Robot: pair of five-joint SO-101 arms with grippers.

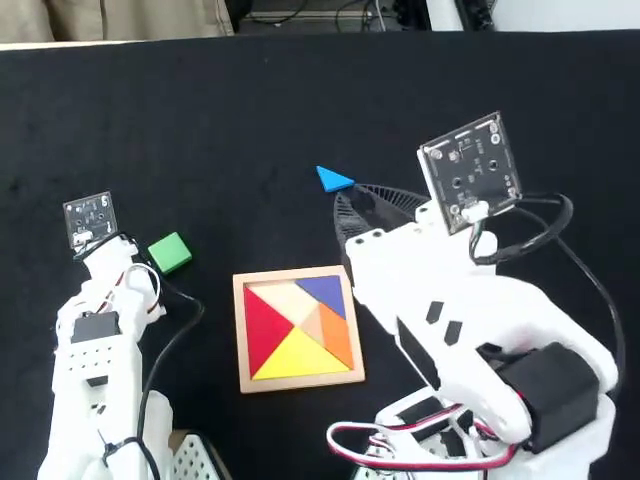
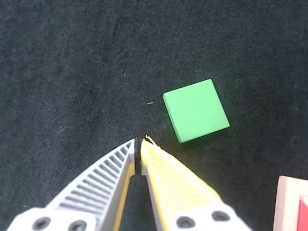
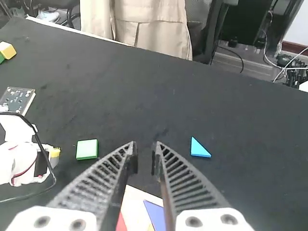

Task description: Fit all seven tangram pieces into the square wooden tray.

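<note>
I work over a table point(image 1: 200, 110) spread with black cloth that runs right to its far edge. Behind that edge hangs beige fabric point(image 3: 144, 24) in soft vertical folds, and beside it stands a dark piece of furniture point(image 3: 240, 19). A grey floor point(image 3: 240, 60) lies beyond, with loose cables point(image 3: 288, 61) trailing over it near a white wall point(image 3: 299, 19). The light is even and bright

You had the square wooden tray point(image 1: 241, 330) at lower centre holding coloured pieces point(image 1: 270, 325); the green square point(image 1: 170, 252) lay flat to its left, the blue triangle point(image 1: 333, 180) above.
</note>
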